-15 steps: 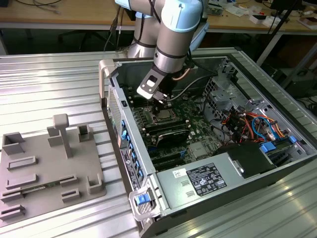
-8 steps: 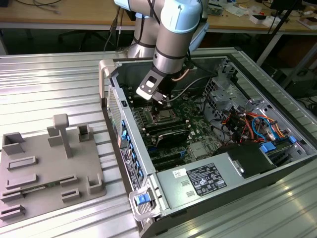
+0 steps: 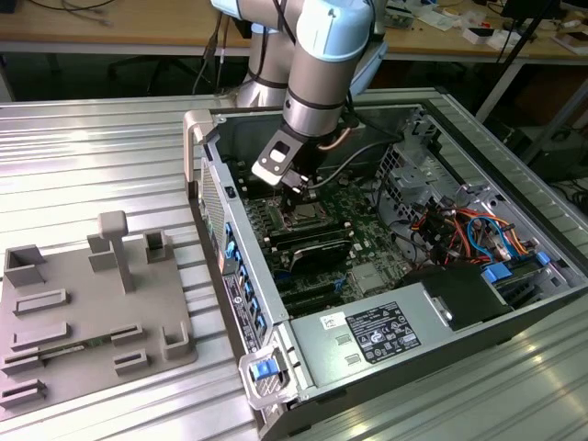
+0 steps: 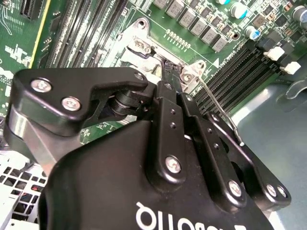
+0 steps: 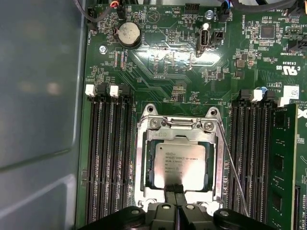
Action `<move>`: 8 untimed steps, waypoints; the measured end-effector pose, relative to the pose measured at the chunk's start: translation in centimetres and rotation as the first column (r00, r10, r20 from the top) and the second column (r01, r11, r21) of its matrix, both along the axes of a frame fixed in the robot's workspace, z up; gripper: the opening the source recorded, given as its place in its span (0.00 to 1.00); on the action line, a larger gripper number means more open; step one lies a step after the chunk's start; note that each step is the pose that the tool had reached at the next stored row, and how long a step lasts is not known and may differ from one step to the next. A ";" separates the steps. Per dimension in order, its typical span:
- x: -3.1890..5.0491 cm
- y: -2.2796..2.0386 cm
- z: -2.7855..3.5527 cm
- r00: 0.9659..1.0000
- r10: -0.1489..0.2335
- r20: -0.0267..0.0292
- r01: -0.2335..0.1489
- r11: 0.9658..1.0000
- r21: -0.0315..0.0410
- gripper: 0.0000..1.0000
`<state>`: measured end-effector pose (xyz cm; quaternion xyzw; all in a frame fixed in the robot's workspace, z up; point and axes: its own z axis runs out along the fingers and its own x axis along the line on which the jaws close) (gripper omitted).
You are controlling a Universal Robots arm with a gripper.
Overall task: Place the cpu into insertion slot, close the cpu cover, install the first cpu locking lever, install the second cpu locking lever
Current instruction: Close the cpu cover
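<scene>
The chip (image 5: 181, 163) lies framed by the cover (image 5: 141, 167), right at the gripper (image 5: 175, 189), whose fingers are pressed together, empty.

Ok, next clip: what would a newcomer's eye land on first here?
The pale blue arm plunging into the open computer case, mid-picture in the exterior view. In the first wrist view, the silver cpu sits framed by the cpu cover, the end effector shut at its edge, a thin locking lever slanting beside it.
</scene>
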<state>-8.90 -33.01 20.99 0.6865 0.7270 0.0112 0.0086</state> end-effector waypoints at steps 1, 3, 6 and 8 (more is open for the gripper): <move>0.00 0.00 0.21 1.000 0.000 0.000 0.000 1.000 0.000 0.11; 0.00 0.00 0.49 1.000 0.000 0.001 0.000 1.000 0.000 0.11; 0.66 0.01 0.58 1.000 0.000 0.001 0.000 1.000 0.000 0.11; 1.51 0.01 0.58 1.000 -0.001 0.001 0.001 1.000 0.000 0.11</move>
